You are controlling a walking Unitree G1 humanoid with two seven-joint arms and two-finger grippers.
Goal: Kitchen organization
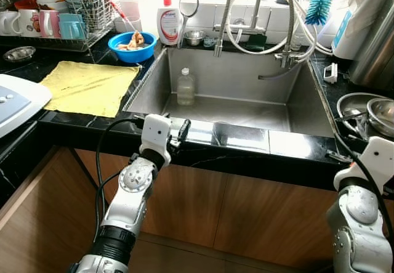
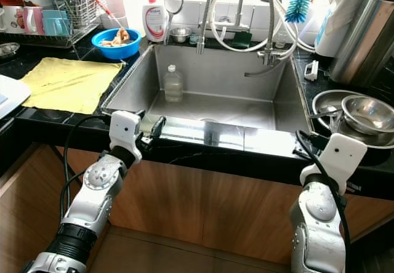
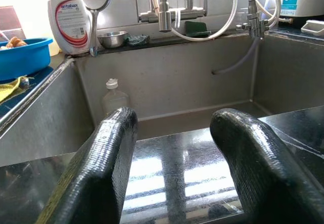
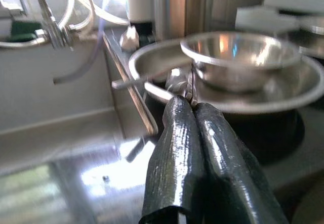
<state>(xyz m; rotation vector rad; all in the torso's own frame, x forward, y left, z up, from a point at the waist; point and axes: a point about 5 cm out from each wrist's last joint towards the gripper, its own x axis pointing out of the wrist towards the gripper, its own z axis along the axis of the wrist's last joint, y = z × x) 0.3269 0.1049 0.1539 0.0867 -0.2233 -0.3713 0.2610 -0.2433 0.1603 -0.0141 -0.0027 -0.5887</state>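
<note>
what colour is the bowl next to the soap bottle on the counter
The bowl is bright blue; it shows best in the left eye view, beside the soap bottle.

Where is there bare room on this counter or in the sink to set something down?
The sink floor right of the plastic bottle is bare, as is the front ledge between the grippers. The yellow cloth is unoccupied. The right counter is crowded with steel bowls; the dish rack corner is full.
</note>
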